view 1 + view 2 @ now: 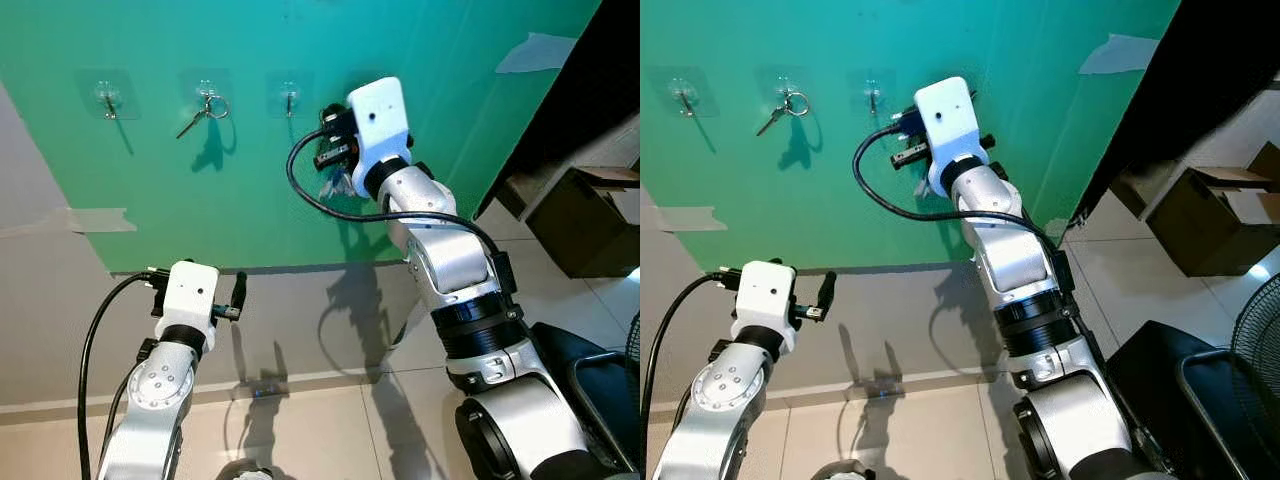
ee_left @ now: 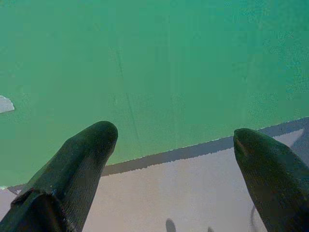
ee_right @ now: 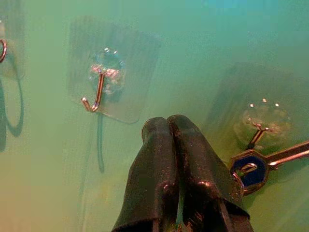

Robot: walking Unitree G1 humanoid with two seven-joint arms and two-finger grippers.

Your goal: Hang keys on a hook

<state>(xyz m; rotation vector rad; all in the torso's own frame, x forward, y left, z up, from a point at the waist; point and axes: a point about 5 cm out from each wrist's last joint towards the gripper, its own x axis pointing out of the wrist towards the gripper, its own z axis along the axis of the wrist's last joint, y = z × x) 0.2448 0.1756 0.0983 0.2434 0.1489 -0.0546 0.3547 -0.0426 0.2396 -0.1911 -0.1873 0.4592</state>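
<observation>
The right hand (image 3: 169, 126), fingers pressed together, holds nothing beside the blue-headed key (image 3: 251, 169) on its hook (image 3: 257, 134). The left hand (image 2: 174, 140) gapes empty. Keys look light, rigid, slippery; grip the ring.

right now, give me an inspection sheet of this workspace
surface: green wall panel bearing clear stick-on hooks.
job's things: blue-headed key at a hook; whether it hangs free I cannot tell. Another key ring hangs on the second hook.
clutter: tape scraps on the panel.
grippers: right gripper shut, up by the hooks; left gripper open, low.
cables: black cable loops off the right wrist.
surroundings: cardboard box, tiled floor.
</observation>
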